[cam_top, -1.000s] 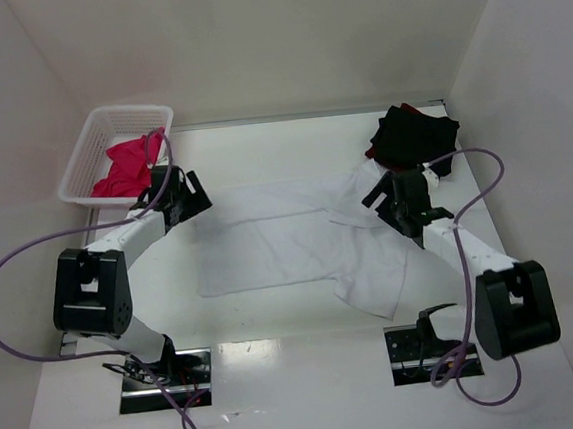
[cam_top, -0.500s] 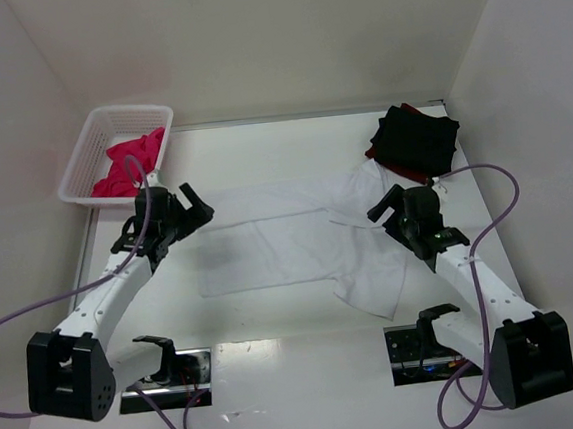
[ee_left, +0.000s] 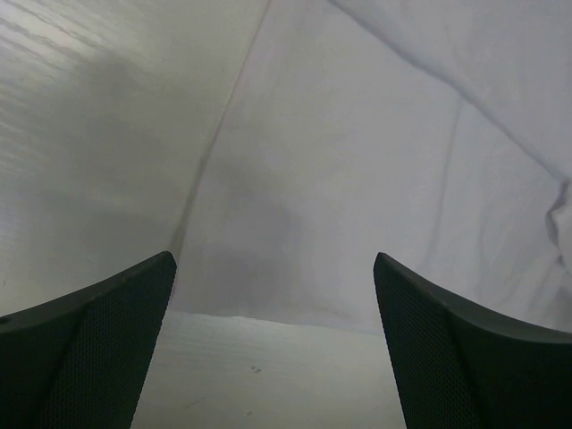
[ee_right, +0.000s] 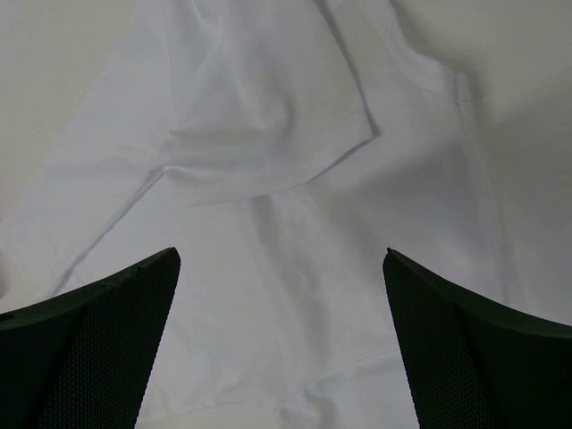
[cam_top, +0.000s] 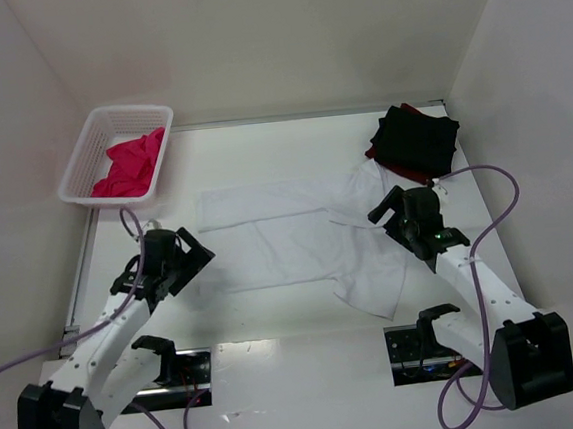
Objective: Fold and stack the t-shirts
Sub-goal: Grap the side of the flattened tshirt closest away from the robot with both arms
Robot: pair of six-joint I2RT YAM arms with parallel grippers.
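white t-shirt (cam_top: pixel 289 244) partly folded on counter (cam_top: pixel 291 154) | left fingers (cam_top: pixel 192 255) apart, empty, at its 8 o'clock corner | right fingers (cam_top: pixel 384 206) apart, empty, over its 3 o'clock sleeve | black t-shirt (cam_top: pixel 415 138) at 1 o'clock

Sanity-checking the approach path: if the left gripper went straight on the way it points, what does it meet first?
The white t-shirt: the left gripper, jaws open, points at the cloth near its corner, flat on the table. Nothing shows between them; the gap is hard to judge.
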